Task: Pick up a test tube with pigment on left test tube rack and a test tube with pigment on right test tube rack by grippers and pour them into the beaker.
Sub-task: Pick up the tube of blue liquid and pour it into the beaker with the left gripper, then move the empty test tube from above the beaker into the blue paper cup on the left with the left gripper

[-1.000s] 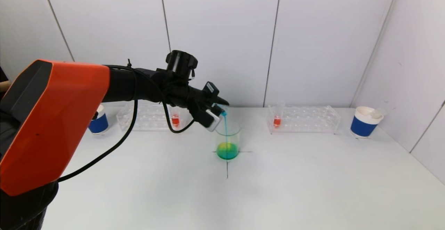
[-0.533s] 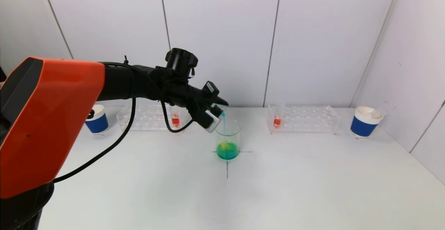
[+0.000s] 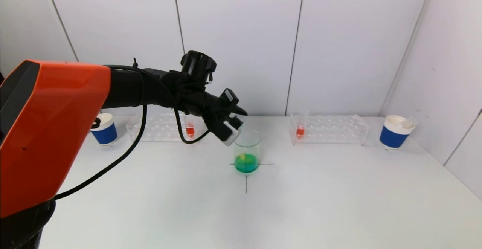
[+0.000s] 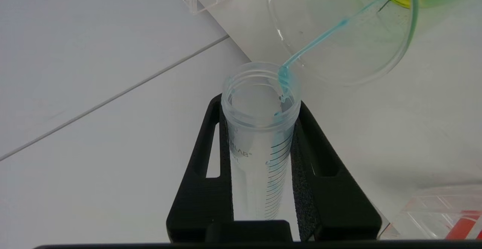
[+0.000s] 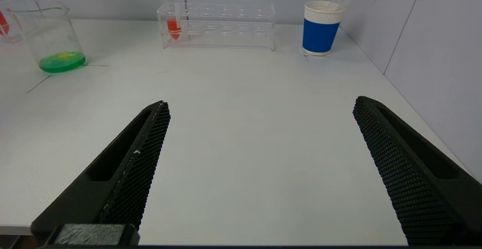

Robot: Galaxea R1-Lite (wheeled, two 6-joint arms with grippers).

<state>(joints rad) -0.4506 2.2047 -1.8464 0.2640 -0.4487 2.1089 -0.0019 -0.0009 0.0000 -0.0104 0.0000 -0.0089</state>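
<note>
My left gripper [image 3: 235, 122] is shut on a clear graduated test tube [image 4: 260, 128] and holds it tipped mouth-down over the rim of the glass beaker [image 3: 246, 153]. In the left wrist view a thin blue stream [image 4: 320, 38] runs from the tube's mouth into the beaker [image 4: 346, 64], and the tube is nearly empty. The beaker holds green liquid with a yellow patch. A tube of red pigment [image 3: 189, 128] stands in the left rack [image 3: 158, 127], another [image 3: 300, 128] in the right rack [image 3: 331, 128]. My right gripper [image 5: 261, 102] is open and empty, well above the table's front right.
A blue paper cup [image 3: 103, 129] stands left of the left rack, another [image 3: 396, 131] right of the right rack. The beaker sits on a black cross mark [image 3: 246, 177]. Walls close the back and right side.
The blue stream seen from the head has thinned away. The green liquid in the beaker has risen slightly. My left gripper has kept its height; the tube stays over the beaker.
</note>
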